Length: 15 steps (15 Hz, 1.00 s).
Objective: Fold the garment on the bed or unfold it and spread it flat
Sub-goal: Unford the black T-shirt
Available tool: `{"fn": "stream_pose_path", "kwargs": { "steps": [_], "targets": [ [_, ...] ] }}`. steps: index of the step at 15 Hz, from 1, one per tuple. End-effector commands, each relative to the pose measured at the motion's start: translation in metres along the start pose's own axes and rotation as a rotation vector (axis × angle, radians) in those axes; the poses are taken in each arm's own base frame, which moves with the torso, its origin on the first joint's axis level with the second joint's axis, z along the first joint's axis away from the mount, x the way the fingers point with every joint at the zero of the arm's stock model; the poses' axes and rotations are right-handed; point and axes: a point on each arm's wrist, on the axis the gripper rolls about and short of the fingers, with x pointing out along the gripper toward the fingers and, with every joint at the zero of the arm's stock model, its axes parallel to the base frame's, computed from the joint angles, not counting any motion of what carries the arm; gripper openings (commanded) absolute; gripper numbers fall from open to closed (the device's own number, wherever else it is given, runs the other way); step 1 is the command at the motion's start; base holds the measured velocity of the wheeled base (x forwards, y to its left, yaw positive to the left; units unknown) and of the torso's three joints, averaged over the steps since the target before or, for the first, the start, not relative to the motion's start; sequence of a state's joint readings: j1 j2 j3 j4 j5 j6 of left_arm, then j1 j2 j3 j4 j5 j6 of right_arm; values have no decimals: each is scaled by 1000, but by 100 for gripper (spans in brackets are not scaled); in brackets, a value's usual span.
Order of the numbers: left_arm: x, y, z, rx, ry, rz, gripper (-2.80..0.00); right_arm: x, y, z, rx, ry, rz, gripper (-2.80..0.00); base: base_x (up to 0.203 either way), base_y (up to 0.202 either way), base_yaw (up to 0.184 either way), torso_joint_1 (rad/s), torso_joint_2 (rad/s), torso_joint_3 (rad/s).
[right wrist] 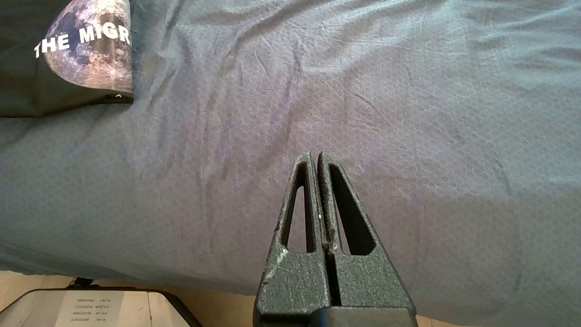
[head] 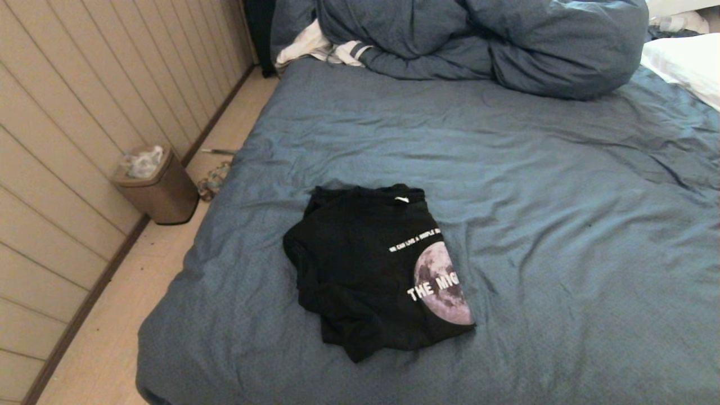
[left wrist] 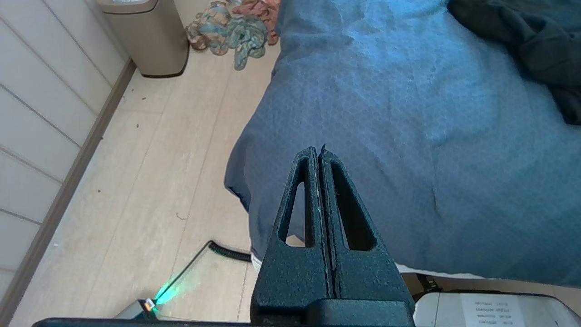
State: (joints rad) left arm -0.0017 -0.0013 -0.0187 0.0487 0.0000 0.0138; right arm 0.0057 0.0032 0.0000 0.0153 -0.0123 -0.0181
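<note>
The garment (head: 371,270), a black T-shirt, lies folded in a loose bundle on the near left part of the bed (head: 562,225), half of its pale moon print and white lettering facing up. Neither arm shows in the head view. My left gripper (left wrist: 317,150) is shut and empty, hanging over the bed's near left corner; a black edge of the garment (left wrist: 522,41) lies well beyond it. My right gripper (right wrist: 316,155) is shut and empty above bare sheet near the front edge, with the moon print of the garment (right wrist: 91,54) off to one side.
A bulky blue duvet (head: 484,39) is heaped at the far end, with a white stripe-cuffed cloth (head: 320,48) beside it and a white pillow (head: 686,64) at the far right. A tan bin (head: 157,188) and crumpled cloth (left wrist: 231,27) stand on the floor by the panelled wall.
</note>
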Motion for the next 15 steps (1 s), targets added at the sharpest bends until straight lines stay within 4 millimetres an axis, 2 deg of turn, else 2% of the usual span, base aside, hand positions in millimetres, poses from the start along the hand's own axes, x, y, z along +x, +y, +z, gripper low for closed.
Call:
{"fn": "stream_pose_path", "kwargs": {
  "steps": [1, 7, 8, 10, 12, 14, 15],
  "targets": [
    [0, 0, 0, 0, 0, -1, -280, 0, 0, 0, 0, 3, 2, -280, 0, 0, 0, 0, 0, 0],
    [0, 0, 0, 0, 0, -1, -280, -1, 0, 1, -18, 46, 4, -280, 0, 0, 0, 0, 0, 0],
    [0, 0, 0, 0, 0, -3, -280, -5, 0, 11, -29, 62, 5, -280, 0, 0, 0, 0, 0, 0],
    [0, 0, 0, 0, 0, -1, -280, -11, -1, 51, -38, 82, 14, -280, 0, 0, 0, 0, 0, 0],
    [0, 0, 0, 0, 1, -3, -280, -2, -2, 91, -41, 144, 32, -280, 0, 0, 0, 0, 0, 0],
    [0, 0, 0, 1, 2, -1, -280, 21, -2, 134, -35, 195, 64, -280, 0, 0, 0, 0, 0, 0],
    [0, 0, 0, 0, 2, -3, -280, 42, -1, 157, -26, 226, 84, -280, 0, 0, 0, 0, 0, 0]
  ]
}}
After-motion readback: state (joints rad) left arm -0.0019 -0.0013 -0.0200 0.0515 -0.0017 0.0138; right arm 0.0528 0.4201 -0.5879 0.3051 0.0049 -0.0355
